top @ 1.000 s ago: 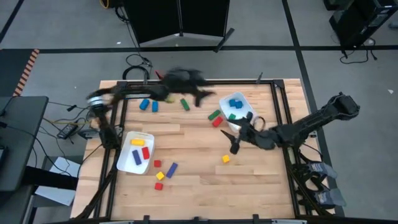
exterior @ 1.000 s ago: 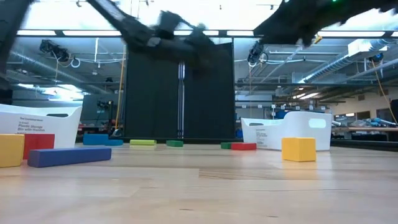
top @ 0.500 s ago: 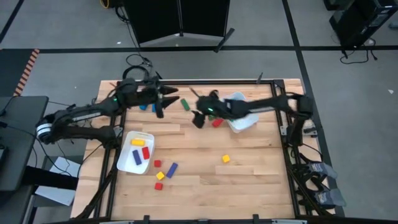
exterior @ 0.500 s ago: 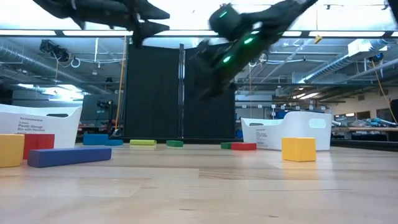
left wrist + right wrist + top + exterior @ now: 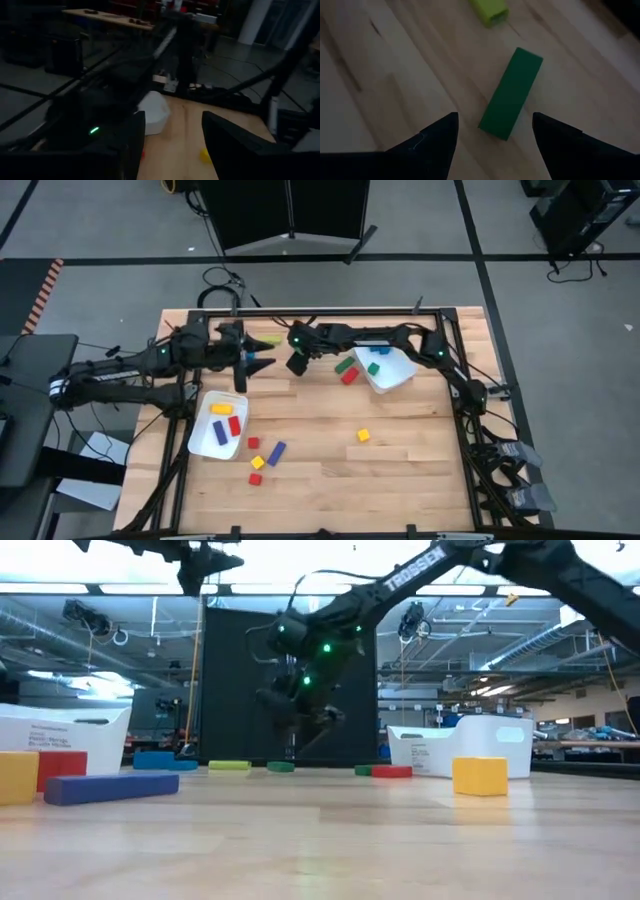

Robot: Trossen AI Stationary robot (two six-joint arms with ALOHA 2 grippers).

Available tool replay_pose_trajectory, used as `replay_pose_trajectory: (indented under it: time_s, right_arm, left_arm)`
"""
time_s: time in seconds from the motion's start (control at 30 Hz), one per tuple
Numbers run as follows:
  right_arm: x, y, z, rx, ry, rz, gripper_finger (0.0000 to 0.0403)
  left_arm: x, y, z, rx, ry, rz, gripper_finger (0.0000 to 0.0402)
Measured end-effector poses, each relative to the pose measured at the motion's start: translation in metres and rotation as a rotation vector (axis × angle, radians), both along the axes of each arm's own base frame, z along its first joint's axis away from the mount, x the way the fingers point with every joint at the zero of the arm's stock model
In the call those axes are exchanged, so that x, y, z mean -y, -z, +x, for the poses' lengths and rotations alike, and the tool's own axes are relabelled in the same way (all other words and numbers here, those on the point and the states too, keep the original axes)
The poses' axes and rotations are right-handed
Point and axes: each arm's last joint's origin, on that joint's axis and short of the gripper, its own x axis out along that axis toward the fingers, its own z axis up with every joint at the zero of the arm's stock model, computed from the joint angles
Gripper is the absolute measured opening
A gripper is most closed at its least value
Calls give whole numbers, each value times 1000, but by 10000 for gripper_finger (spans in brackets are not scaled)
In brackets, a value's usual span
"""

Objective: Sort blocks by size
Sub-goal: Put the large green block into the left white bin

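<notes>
My right gripper is open and hangs just above a green bar that lies flat on the table near the far edge; its fingers stand on either side of the bar without touching it. The low view shows this gripper over the bar. A yellow-green bar lies just beyond. My left gripper is open and empty, high above the table's far left. More blocks lie near the front: a blue bar, a yellow cube, red cubes.
A white tray at the left holds yellow and red blocks. A white tray at the far right holds blue and green blocks. A green and a red block lie beside it. The two arms stand close together at the far edge.
My right gripper has swung from beside the right tray toward the table's far left and come down over the green bar. My left gripper has drawn back from the far middle toward the table's left. No block has moved.
</notes>
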Motion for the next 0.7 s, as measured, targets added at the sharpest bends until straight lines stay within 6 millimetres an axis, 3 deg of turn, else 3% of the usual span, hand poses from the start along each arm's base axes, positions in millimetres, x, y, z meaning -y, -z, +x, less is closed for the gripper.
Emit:
replay_pose_trajectory:
  time_s: [0.17, 0.47, 0.57, 0.7]
  right_arm:
    - [2, -8, 6, -6, 21, 22, 255]
    - [13, -7, -3, -31, 34, 182, 233]
    - [8, -6, -6, -87, -31, 168, 246]
    - [-15, -29, -16, -253, -228, 7, 275]
  left_arm:
    - [15, -1, 2, 7, 45, 4, 204]
    - [37, -11, -5, 84, 139, 8, 204]
    - [42, -14, -13, 96, 152, 10, 204]
    - [46, -17, -24, 113, 152, 11, 204]
